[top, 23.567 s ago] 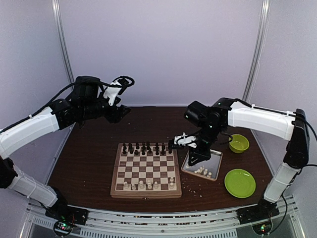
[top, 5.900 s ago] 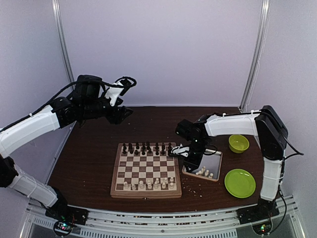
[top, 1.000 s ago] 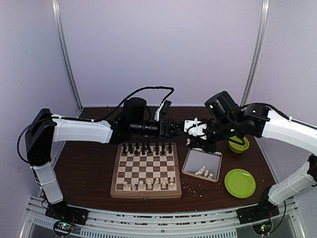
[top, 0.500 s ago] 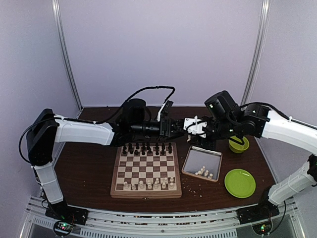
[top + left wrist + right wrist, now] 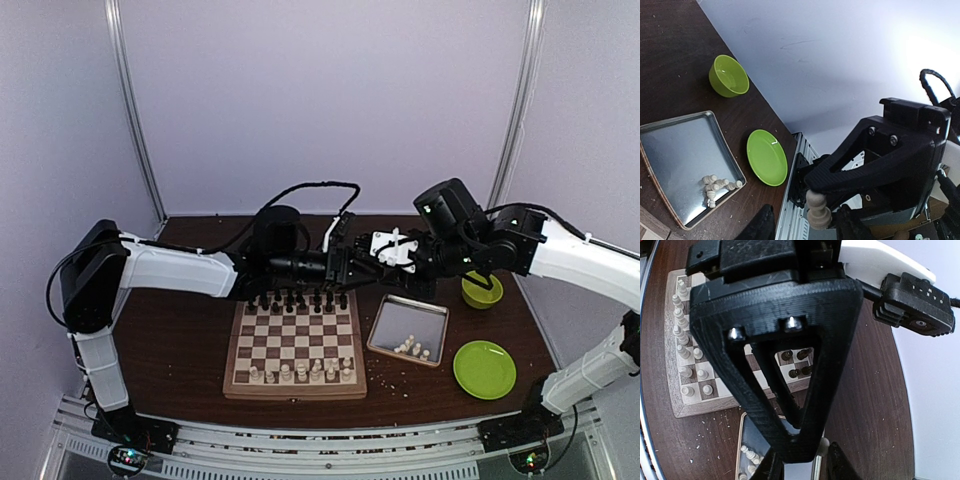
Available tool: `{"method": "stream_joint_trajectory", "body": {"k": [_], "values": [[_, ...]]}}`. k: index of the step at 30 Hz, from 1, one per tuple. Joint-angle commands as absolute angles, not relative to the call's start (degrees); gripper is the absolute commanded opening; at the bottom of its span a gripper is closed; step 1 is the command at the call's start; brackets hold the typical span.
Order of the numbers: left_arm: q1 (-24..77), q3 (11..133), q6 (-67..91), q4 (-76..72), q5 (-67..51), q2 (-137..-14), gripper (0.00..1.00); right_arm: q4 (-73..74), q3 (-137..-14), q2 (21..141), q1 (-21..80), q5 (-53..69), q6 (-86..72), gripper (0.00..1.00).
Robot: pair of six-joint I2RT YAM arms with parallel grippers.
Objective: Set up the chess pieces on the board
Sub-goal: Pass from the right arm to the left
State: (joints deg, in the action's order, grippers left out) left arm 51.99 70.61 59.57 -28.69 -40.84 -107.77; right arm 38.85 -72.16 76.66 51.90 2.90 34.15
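High behind the board (image 5: 295,388), my two grippers meet tip to tip. The right gripper (image 5: 378,254) is shut on a cream-white pawn (image 5: 817,210), which hangs from its black fingers (image 5: 860,165). The left gripper (image 5: 807,227) stands open around that pawn, with a gap on each side. In the right wrist view only a sliver of the pawn (image 5: 823,445) shows behind the left fingers (image 5: 765,340). More cream chess pieces (image 5: 300,372) line the board's near rows, and dark ones (image 5: 297,298) the far rows. Several cream pieces (image 5: 410,347) lie in the metal tray (image 5: 395,322).
A green bowl (image 5: 482,289) sits at the right, behind a green plate (image 5: 484,368) near the front right. Pale crumbs dot the brown table around the tray. The left arm's cable arcs above the far side of the board.
The left gripper has slid right to the right gripper's tips, and its jaws have narrowed around the pawn. The right gripper has risen and turned, holding the pawn.
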Motion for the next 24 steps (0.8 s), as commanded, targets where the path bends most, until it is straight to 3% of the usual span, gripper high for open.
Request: {"method": "stream_joint_trajectory", "body": {"k": [1, 17, 24], "values": [[52.3, 72.2, 60.5, -33.4, -42.9, -109.4, 0.42, 38.9, -74.2, 77.6, 52.3, 2.8, 33.6, 0.21], [52.6, 74.5, 61.1, -35.3, -46.0, -111.7, 0.21, 39.7, -73.6, 77.7, 52.7, 4.4, 35.0, 0.22], [52.0, 72.7, 60.9, -37.9, -46.8, -111.0, 0.08, 40.6, -73.4, 76.0, 52.7, 3.4, 34.8, 0.36]]}}
